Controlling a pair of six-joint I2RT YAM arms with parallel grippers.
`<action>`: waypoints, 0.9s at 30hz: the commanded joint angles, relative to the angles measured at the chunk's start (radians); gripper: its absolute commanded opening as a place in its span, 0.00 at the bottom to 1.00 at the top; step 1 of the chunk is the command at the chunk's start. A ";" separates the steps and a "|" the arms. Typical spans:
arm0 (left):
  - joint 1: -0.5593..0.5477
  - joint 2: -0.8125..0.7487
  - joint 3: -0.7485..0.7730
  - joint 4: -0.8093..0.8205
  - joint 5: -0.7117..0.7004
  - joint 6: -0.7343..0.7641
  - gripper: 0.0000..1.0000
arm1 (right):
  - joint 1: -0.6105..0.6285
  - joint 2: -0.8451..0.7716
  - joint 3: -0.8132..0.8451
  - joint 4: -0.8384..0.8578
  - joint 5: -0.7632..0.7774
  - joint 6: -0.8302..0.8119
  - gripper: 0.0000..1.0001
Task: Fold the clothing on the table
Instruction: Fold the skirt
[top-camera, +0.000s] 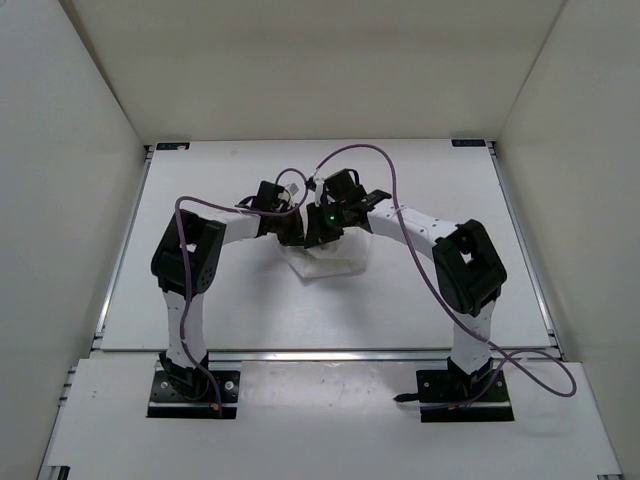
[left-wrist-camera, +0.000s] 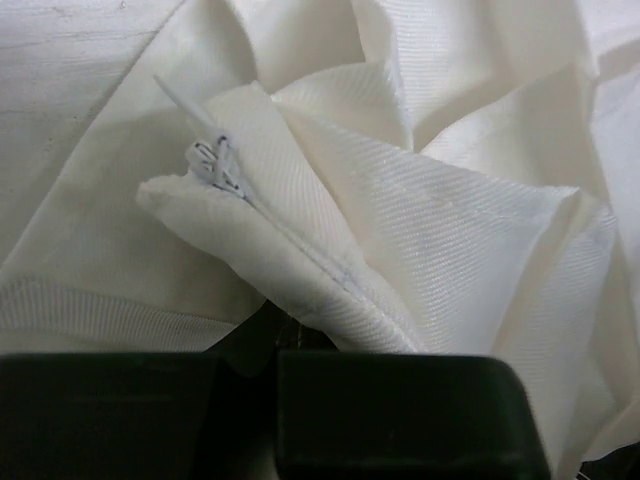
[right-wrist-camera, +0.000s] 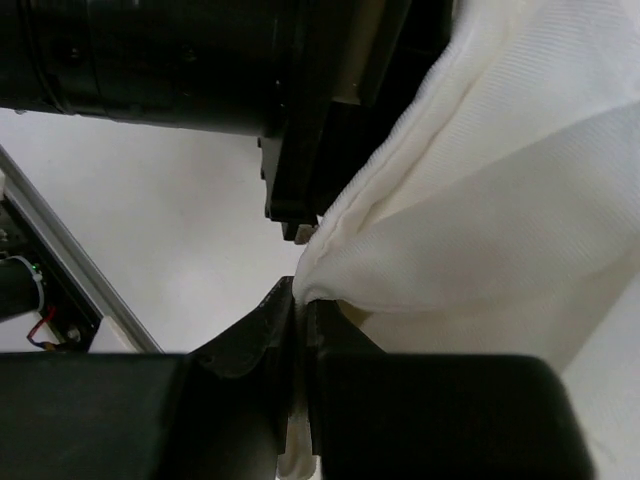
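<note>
Overhead view: one bench (top-camera: 420, 300), one item of clothing (top-camera: 328, 263), two arms and two grippers. The left arm (top-camera: 188, 255) and the right arm (top-camera: 468, 265) both reach inward, so that the left gripper (top-camera: 291, 231) and the right gripper (top-camera: 326, 228) meet just beside each other over the middle of the bench. Two purple cables (top-camera: 372, 150) loop above the arms, one to each. A single green light (top-camera: 330, 213) glows on the right wrist.

The clothing is one white garment. It lies bunched in a small heap near the centre of the bench, directly under both grippers and largely hidden by them in this view.

Left wrist view: the left gripper (left-wrist-camera: 272, 356) is closed, its two black fingers (left-wrist-camera: 400, 410) drawn together. A folded edge of the clothing (left-wrist-camera: 420, 210) runs down into the narrow gap between them. One zipper (left-wrist-camera: 215, 160) with a white pull sits on that fold. A bare patch of bench (left-wrist-camera: 60, 60) shows at upper left.

Right wrist view: the right gripper (right-wrist-camera: 300, 325) is closed to a thin slit and pinches a gathered edge of the clothing (right-wrist-camera: 500, 200) between its two fingers (right-wrist-camera: 420, 410). The fabric fans upward and to the right from the pinch. The dark body of the left arm (right-wrist-camera: 150, 60) crosses the top of this view, close to the fabric.
</note>
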 joint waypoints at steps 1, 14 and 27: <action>0.003 0.039 -0.068 -0.063 -0.006 0.005 0.00 | 0.035 0.010 0.040 0.102 -0.089 0.047 0.00; 0.139 -0.132 -0.132 -0.009 0.146 -0.034 0.02 | -0.005 -0.094 0.147 -0.019 -0.070 0.012 0.53; 0.227 -0.497 -0.088 0.015 0.095 -0.087 0.40 | -0.145 -0.264 -0.191 0.079 0.032 0.035 0.01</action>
